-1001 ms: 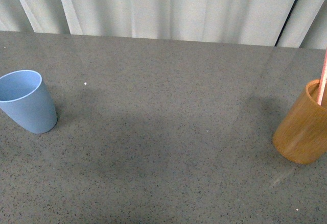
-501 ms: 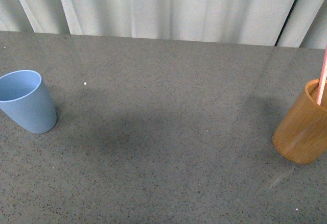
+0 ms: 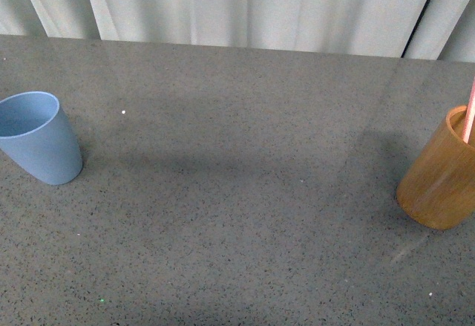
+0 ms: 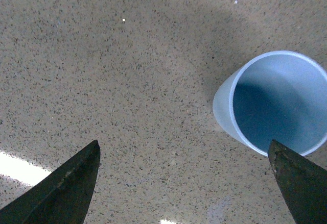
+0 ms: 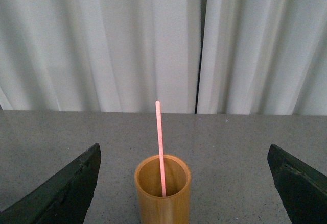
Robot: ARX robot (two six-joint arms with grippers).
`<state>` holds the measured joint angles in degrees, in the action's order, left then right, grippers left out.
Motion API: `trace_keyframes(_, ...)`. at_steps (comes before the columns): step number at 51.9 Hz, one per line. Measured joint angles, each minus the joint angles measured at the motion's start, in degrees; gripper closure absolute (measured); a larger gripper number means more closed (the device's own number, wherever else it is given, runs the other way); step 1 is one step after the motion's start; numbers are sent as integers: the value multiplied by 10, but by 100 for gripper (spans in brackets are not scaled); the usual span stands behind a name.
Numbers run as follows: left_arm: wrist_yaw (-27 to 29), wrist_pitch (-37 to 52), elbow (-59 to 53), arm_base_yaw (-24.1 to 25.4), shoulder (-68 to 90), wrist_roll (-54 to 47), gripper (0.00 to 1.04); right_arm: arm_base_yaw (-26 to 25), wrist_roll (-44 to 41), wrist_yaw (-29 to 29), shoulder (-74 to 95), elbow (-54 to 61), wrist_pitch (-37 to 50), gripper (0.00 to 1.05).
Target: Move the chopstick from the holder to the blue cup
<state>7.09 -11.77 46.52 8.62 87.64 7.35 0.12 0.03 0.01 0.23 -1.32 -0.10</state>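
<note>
The blue cup (image 3: 38, 137) stands upright and empty at the table's left side. The orange-brown holder (image 3: 439, 176) stands at the right edge of the front view, with one pinkish-red chopstick (image 3: 468, 114) leaning in it. Neither arm shows in the front view. My left gripper (image 4: 184, 150) is open above the table, with the blue cup (image 4: 276, 104) under its one side. My right gripper (image 5: 184, 152) is open, facing the holder (image 5: 162, 193) between its fingers, apart from it; the chopstick (image 5: 160, 147) stands up out of it.
The grey speckled table (image 3: 245, 192) reaches back to white curtains (image 3: 237, 7). A dark gap in the curtains (image 5: 201, 45) stands behind the holder. Shadows lie across the table's middle.
The front view has tilted slightly: the cup, the holder and the table's far edge sit a little higher in the picture. The objects themselves have not moved.
</note>
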Motion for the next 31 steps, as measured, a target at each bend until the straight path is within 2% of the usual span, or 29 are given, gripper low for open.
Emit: trace_keyframes(31,14,24,48,-43,108,23,7,0,0,0,0,0,0,10)
